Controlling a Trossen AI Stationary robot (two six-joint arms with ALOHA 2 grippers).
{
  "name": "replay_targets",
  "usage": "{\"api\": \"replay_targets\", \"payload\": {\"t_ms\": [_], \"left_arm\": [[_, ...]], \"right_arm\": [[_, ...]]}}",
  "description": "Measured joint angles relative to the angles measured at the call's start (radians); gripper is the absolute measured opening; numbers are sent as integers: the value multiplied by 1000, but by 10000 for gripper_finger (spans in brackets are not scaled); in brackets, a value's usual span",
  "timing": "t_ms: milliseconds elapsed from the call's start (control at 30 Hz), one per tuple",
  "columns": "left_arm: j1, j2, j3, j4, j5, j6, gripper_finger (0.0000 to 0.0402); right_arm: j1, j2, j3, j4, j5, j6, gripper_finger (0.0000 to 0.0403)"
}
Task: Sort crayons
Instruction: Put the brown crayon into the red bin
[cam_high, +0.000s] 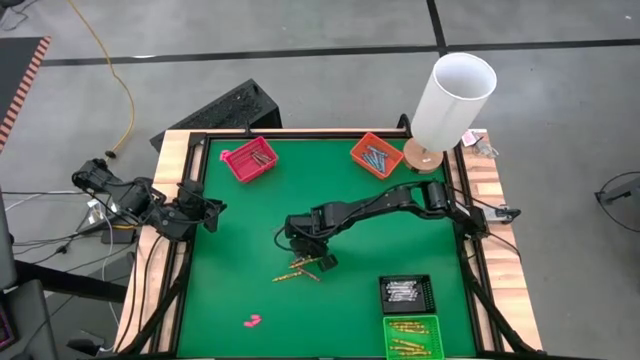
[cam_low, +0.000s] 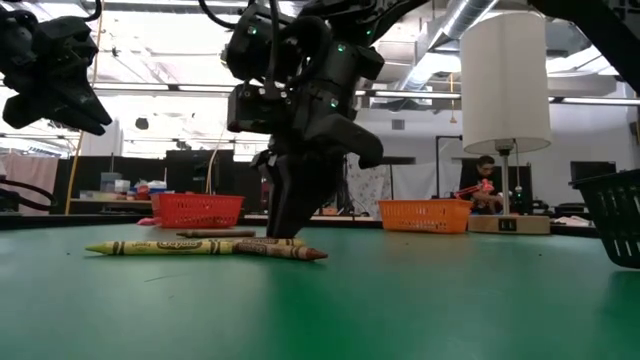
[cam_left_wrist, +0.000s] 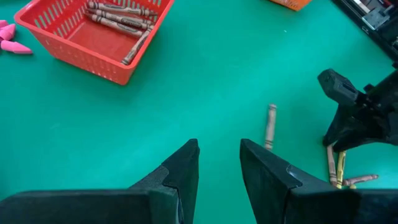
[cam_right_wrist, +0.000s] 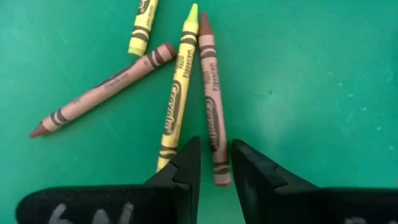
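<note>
Several loose crayons (cam_right_wrist: 177, 93) lay in a small cluster on the green table (cam_high: 350, 310), near its middle, and the right gripper (cam_right_wrist: 214, 165) hung directly over them with its fingers narrowly parted, straddling the lower end of a brown crayon (cam_right_wrist: 211, 102) that ran side by side with a yellow one. From the right wrist view the brown stick sat in the gap between the fingers; whether the pads already touched it could not be told. Each crayon looked light, stiff and paper-wrapped, so it would likely take a modest squeeze without slipping, though the wax could snap if pinched hard near a tip or levered against the table. The safer hold seemed to be across the wrapped barrel, near its middle, so it would not droop or swing. Because the yellow crayon lay just beside the brown one, a wide closing risked catching both or rolling one away. Another brown crayon (cam_left_wrist: 270, 124) lay apart from the cluster. The left gripper (cam_left_wrist: 219, 171) waited at the table's left edge, fingers slightly spread and holding nothing. Sorted crayons already lay in the red basket (cam_high: 250, 160), orange basket (cam_high: 375, 155), black tray (cam_high: 405, 293) and green tray (cam_high: 412, 335).
</note>
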Motion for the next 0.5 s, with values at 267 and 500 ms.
{"api": "replay_targets", "payload": {"t_ms": [267, 500], "left_arm": [[0, 0, 0, -2, 0, -1, 106], [0, 0, 0, -2, 1, -3, 106]], "right_arm": [[0, 1, 0, 1, 14, 43, 98], [2, 2, 0, 1, 21, 55, 30]]}}
